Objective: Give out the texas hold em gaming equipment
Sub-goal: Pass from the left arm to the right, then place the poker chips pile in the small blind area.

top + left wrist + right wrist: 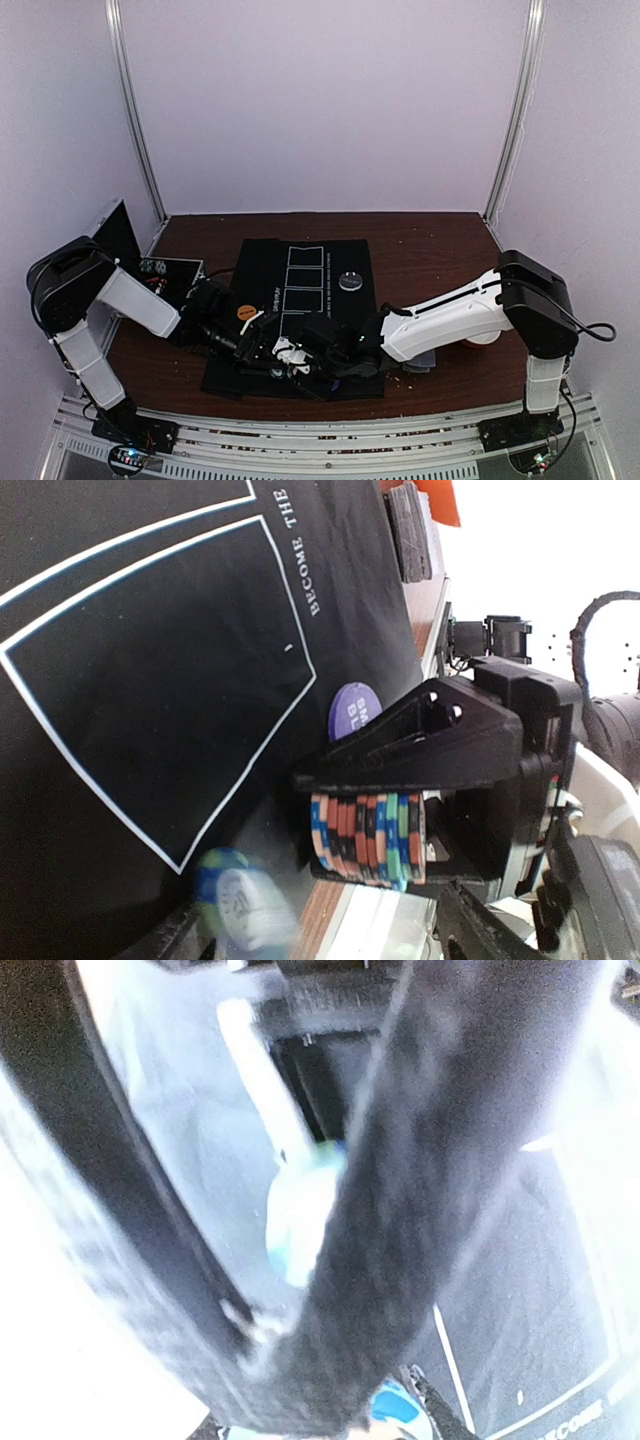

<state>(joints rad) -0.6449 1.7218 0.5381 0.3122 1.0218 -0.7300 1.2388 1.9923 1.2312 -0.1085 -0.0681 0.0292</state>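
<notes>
— Where's the stack of orange, blue and green round poker chips (380,835)?
— Clamped edge-on in my right claw (342,825), at the edge of the black printed mat (150,680). My left claw (258,338) stands wide apart.

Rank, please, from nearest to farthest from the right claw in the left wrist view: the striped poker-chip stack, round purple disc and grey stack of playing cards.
1. Striped poker-chip stack: clamped in the right claw.
2. Round purple disc: on the black mat, just behind the claw.
3. Grey stack of playing cards: far off, at the mat's top edge.
</notes>
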